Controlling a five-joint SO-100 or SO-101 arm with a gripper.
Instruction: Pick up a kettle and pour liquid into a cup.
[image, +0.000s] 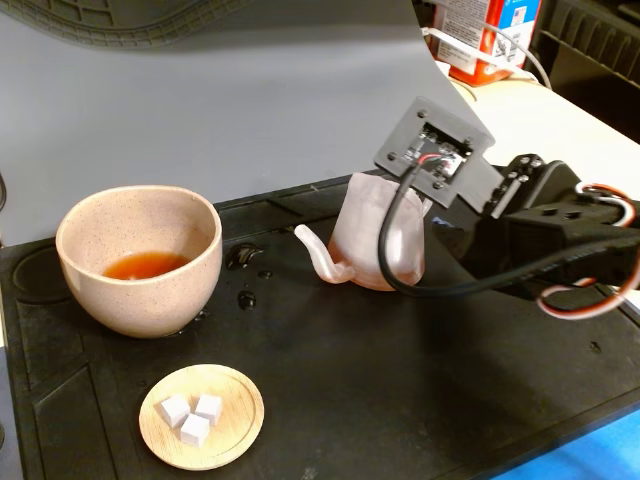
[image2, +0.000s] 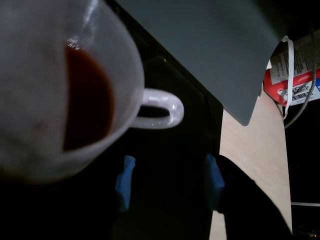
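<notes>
The kettle stood upright on the black mat, near the mat's rear edge and right of its middle in the fixed view. Its long thin spout pointed left toward the cup, which sat well apart by the left edge with reddish-brown liquid in its bottom. Drops of spilled liquid lay on the mat between them. A small wooden dish with white cubes rested near the front edge.

In the wrist view the kettle's loop handle pointed toward the gripper, whose blue-padded fingers were spread apart, just short of the handle and gripping nothing. Dark liquid showed inside the kettle.
</notes>
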